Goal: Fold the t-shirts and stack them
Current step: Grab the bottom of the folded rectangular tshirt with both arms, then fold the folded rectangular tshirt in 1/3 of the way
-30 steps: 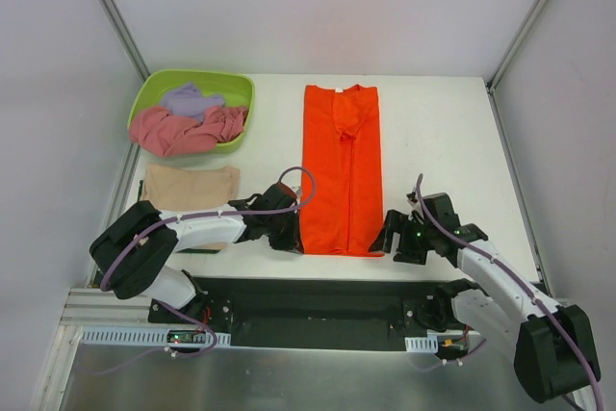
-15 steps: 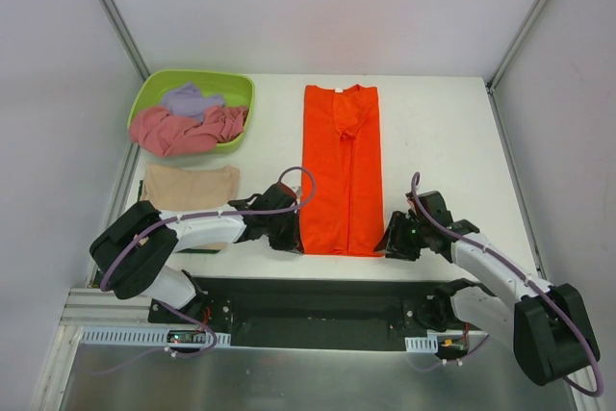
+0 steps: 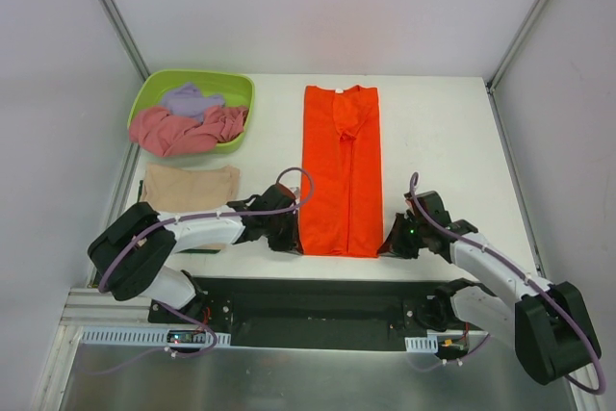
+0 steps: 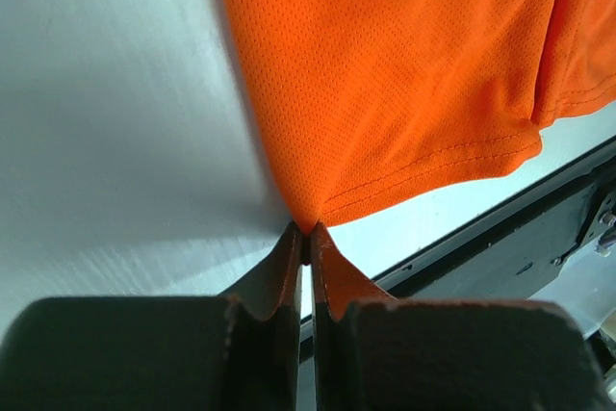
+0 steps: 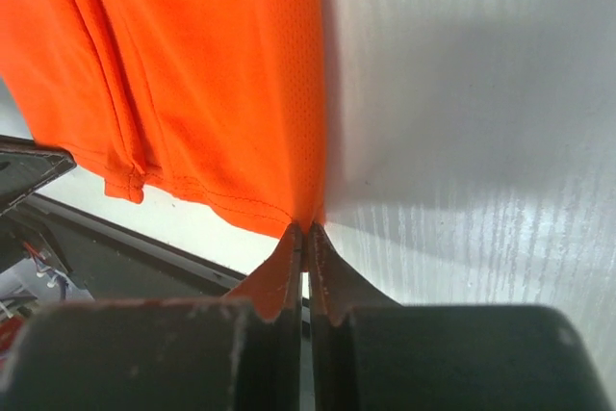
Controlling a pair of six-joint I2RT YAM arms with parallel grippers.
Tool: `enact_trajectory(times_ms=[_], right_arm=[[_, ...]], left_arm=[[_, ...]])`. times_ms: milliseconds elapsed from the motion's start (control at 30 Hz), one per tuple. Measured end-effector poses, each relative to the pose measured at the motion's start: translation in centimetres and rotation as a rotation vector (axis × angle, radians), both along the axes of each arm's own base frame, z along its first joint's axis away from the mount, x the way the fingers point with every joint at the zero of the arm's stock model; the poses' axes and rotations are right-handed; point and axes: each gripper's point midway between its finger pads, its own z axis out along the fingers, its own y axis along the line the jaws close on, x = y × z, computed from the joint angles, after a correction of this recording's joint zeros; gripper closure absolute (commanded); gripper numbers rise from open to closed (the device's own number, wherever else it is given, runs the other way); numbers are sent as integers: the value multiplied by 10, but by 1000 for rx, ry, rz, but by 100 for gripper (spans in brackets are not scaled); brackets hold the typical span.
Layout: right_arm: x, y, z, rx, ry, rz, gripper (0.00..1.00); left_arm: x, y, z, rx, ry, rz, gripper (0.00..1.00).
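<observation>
Orange shirt: the bright orange mesh-cloth t-shirt [image 3: 341, 170] lies flat in the middle of the white counter [image 3: 443, 141]. It is folded into a narrow strip, collar at the far end and hem toward the arms.
Long axis: it runs straight away from the arm bases, near to far.
Left end effector: the left end effector [image 3: 287, 236] is pinched tight on the hem's near-left corner. Its wrist view shows the cloth drawn to a point between the closed fingers.
Right end effector: the right end effector [image 3: 393, 244] is clamped the same way on the near-right corner, fingers together with orange cloth between them.
What the move turns on: the whole shirt stretches away beyond both end effectors and each arm has its own corner, so neither is nearer. I'd guess the hem gets carried forward toward the collar, and both corners would need to rise evenly.
Other shirts: a tan folded t-shirt [image 3: 191, 187] sits left of the orange one. A dusty pink crumpled t-shirt [image 3: 183, 130] and a pale lavender crumpled t-shirt [image 3: 190, 100] lie in the lime-green plastic tub [image 3: 154, 93] at the far left.
Hard to see: from above, the wrists cover both grips. I can't tell whether every folded layer is caught. The left arm hides the tan shirt's near edge.
</observation>
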Motion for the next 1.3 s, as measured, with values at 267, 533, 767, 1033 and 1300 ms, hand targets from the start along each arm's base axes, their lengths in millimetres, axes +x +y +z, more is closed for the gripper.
enact_trajectory(times_ms=[267, 533, 767, 1033, 1300], right_arm=[[-27, 17, 29, 141, -30, 84, 99], [-76, 29, 64, 297, -10, 175, 99], [-79, 32, 89, 315, -51, 203, 99], [-25, 31, 120, 166, -205, 173, 99], [48, 29, 129, 19, -316, 116, 99]], left_arm=[[-36, 24, 9, -45, 55, 20, 100], [-63, 35, 67, -189, 32, 23, 100], [-63, 39, 92, -220, -26, 28, 100], [-3, 25, 120, -129, -173, 98, 100], [69, 17, 124, -43, -281, 190, 100]])
